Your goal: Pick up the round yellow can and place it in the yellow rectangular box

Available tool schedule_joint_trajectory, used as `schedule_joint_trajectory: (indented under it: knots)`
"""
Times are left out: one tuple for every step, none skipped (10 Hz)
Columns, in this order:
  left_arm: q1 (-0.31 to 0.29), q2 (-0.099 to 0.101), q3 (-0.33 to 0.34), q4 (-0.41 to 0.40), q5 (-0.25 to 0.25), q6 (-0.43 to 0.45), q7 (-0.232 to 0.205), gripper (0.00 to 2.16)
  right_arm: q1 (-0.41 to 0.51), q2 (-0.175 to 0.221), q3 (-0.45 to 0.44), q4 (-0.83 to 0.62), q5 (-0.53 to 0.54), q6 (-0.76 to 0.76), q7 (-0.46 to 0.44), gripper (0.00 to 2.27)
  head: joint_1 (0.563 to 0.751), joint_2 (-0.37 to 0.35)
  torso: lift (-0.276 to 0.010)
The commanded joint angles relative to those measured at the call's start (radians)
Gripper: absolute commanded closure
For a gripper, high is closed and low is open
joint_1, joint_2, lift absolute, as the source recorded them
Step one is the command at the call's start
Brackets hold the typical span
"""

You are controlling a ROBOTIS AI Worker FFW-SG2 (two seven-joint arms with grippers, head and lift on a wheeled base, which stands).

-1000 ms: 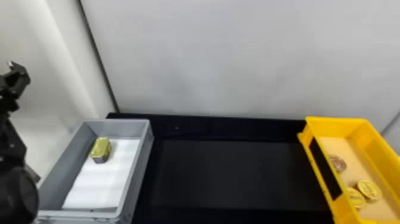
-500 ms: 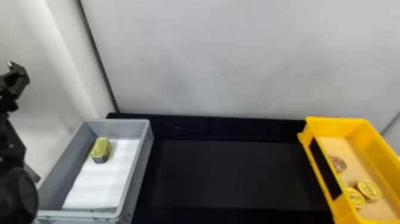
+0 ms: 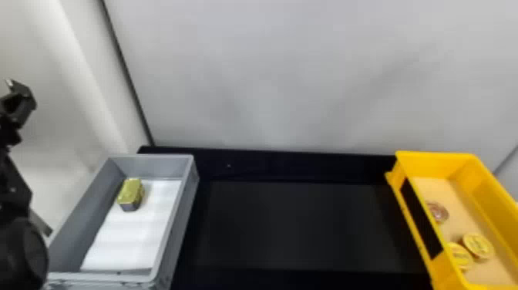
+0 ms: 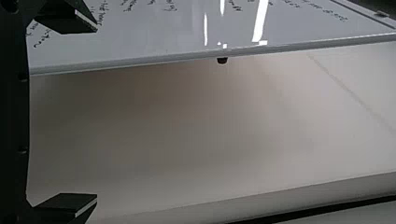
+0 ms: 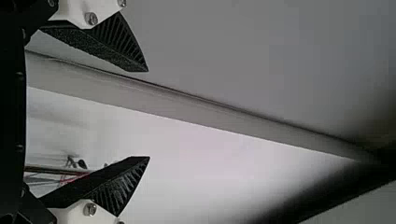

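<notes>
- Two round yellow cans (image 3: pixel 478 245) (image 3: pixel 459 256) are lying flat in the yellow rectangular box (image 3: pixel 435 166), side by side, the one nearer the box's left wall being partly hidden by it.
- The placing is therefore looking finished, so the step in hand is probably one of leaving the cans alone; which of the two the task is meaning, I cannot tell.
- The left gripper (image 4: pixel 97 113) is holding nothing, its fingers spreading wide apart, and it is hanging beyond the gray bin (image 3: pixel 154 166), up at the head view's left edge.
- The right gripper (image 5: pixel 148 114) is also gripping nothing, its two fingertips pointing forward with a broad gap between them.
- Waiting well is meaning keeping both arms away from the bin walls and not stirring the reddish-brown round can (image 3: pixel 437 212).
- The gold-lidded rectangular tin (image 3: pixel 131 193) is sitting in the gray bin on a white liner (image 3: pixel 127 235); being angular, it is not fitting the request.
- If a can is needing adjustment, the right gripper is likely suiting it best, descending steeply and pinching the rim without nudging its neighbor.
</notes>
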Motion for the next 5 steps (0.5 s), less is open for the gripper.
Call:
schedule_joint_trajectory:
  knots:
    - [0.000, -0.003, -0.001, 0.000, 0.000, -0.001, 0.000, 0.02, -0.024, -0.044, -0.001, -0.050, -0.034, -0.005, -0.023, 0.14, 0.694, 0.014, -0.061]
    - [0.000, -0.003, 0.001, 0.000, 0.000, -0.001, 0.000, 0.02, -0.029, -0.055, -0.003, -0.065, -0.041, -0.002, -0.037, 0.14, 0.694, 0.014, -0.061]
    - [0.000, -0.003, 0.001, 0.000, -0.002, -0.001, 0.000, 0.02, -0.029, -0.055, -0.004, -0.082, -0.050, 0.008, -0.061, 0.14, 0.694, 0.014, -0.061]
    - [0.001, -0.003, 0.001, 0.000, -0.002, -0.001, 0.000, 0.02, -0.030, -0.053, -0.006, -0.102, -0.069, 0.016, -0.081, 0.14, 0.694, 0.014, -0.061]
    - [0.000, -0.003, 0.001, 0.000, -0.002, -0.001, 0.000, 0.02, -0.030, -0.055, -0.006, -0.123, -0.077, 0.028, -0.101, 0.14, 0.694, 0.014, -0.061]
